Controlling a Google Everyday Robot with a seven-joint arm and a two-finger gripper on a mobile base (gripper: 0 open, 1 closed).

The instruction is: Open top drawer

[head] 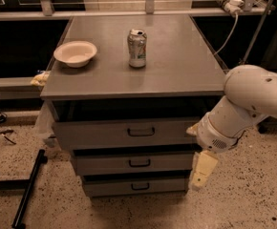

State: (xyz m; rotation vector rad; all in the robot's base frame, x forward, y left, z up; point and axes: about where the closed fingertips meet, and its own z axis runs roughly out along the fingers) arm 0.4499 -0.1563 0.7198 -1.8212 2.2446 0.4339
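Observation:
The top drawer (95, 135) is a grey metal front just under the grey tabletop (176, 75), with a small black loop handle (141, 131) at its centre. Its front stands a little forward of the two narrower drawers below it, and a dark gap shows above it. My gripper (201, 171) hangs pointing down at the right end of the drawer stack, level with the middle drawer (100, 163), to the right of and below the top handle. It holds nothing that I can see. The white arm (253, 99) reaches in from the right.
A soda can (137, 48) and a cream bowl (75, 53) stand on the tabletop. The bottom drawer (110, 186) sits lowest. A black pole (28, 190) lies on the speckled floor at the left. Cables and a railing run behind the table.

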